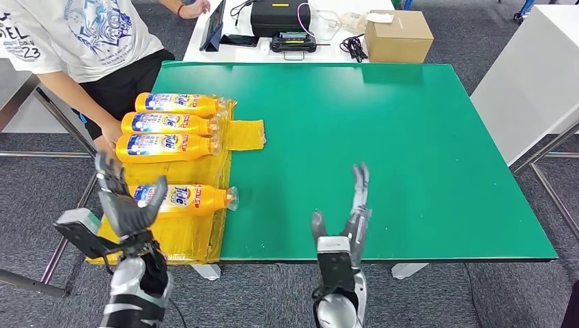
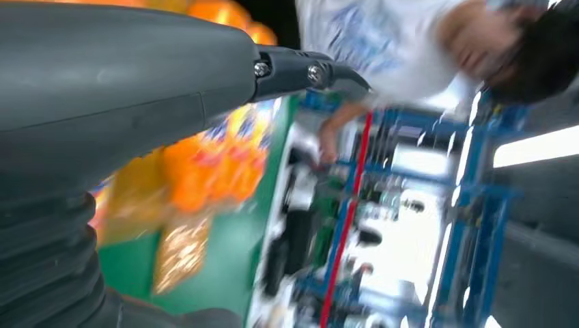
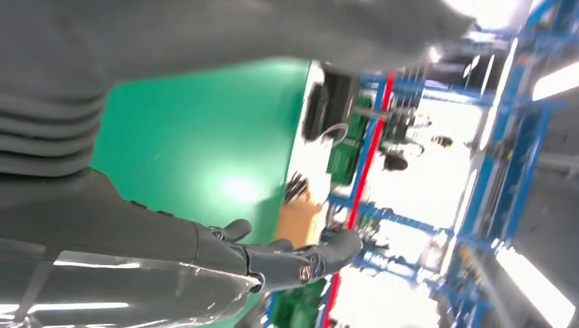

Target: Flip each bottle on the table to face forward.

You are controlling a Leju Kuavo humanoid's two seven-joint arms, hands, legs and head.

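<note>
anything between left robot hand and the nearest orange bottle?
Nothing visible. The left robot hand hovers open right at the nearest orange plastic detergent bottle lying on the yellow plastic sheet. The person's hand rests by the farther bottles, not in the path.

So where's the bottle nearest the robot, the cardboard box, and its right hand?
nearest bottle point(image 1: 184, 198), head view, on its label
cardboard box point(image 1: 398, 37), head view, front face
right hand point(image 1: 351, 215), head view, the palm

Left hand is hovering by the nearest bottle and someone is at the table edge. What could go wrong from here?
1. The left hand hangs open over the nearest bottle, which lies on loose yellow plastic; the sheet may bunch or slide under a grasp.
2. A person's hand rests by the other three bottles, near the left arm's likely path; contact is possible.
3. A rolling bottle could drop off the table edge.
</note>
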